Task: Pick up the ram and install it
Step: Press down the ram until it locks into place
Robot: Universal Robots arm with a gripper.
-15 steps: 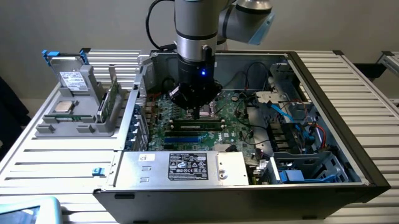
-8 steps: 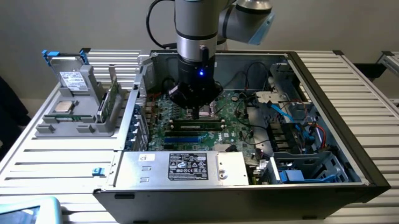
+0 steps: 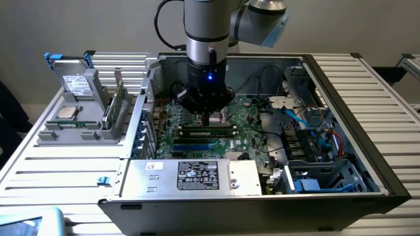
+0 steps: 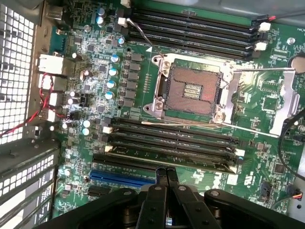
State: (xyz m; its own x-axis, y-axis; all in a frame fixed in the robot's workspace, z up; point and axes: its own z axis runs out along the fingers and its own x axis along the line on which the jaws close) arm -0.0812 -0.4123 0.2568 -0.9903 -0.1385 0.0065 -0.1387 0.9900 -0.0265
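Observation:
My gripper point(image 3: 206, 119) hangs inside the open computer case point(image 3: 341, 98), low over the motherboard point(image 4: 95, 71). Its fingers point(image 4: 161, 183) are pressed together with nothing between them. Right under the tip, the ram point(image 3: 207, 130), a long green stick with dark chips, sits along one of the black memory slots point(image 4: 171, 138). In the wrist view the ram point(image 4: 190, 161) is seen edge-on in the slot row nearest the fingers. I cannot tell whether the tip touches it. The open processor socket point(image 4: 190, 90) lies just beyond the slots.
A grey holder point(image 3: 72, 132) on the exterior view's left carries a drive with blue tabs point(image 3: 75, 83), a silver processor chip point(image 3: 66, 112) and a green board on edge point(image 3: 117, 105). The power supply box point(image 3: 190, 176), cables point(image 3: 308, 123) and case walls crowd the gripper.

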